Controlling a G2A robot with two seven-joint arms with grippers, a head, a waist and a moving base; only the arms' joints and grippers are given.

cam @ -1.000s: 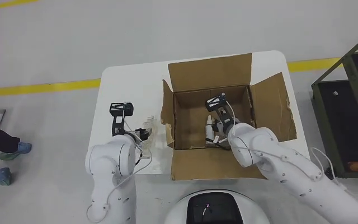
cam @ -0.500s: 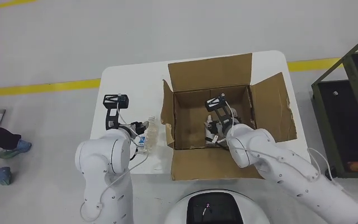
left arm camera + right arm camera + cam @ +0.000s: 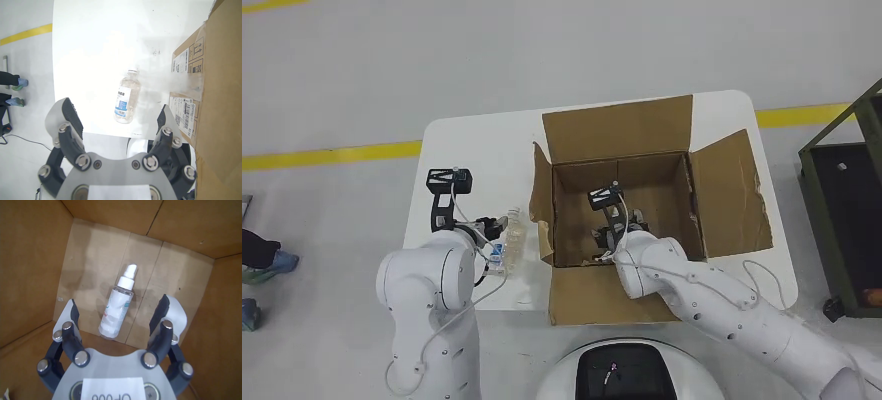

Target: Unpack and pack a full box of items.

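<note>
Right wrist view: right gripper (image 3: 119, 303) was spread over the boxed spray bottle (image 3: 115, 311), probably lining up a grab; left gripper (image 3: 115, 105) sat open above the clear bottle (image 3: 127, 98).

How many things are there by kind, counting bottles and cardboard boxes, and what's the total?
Cardboard boxes: 1, the open cardboard box.
Bottles: 2, a clear bottle on the table and a spray bottle inside the box.
Total: 3.
</note>
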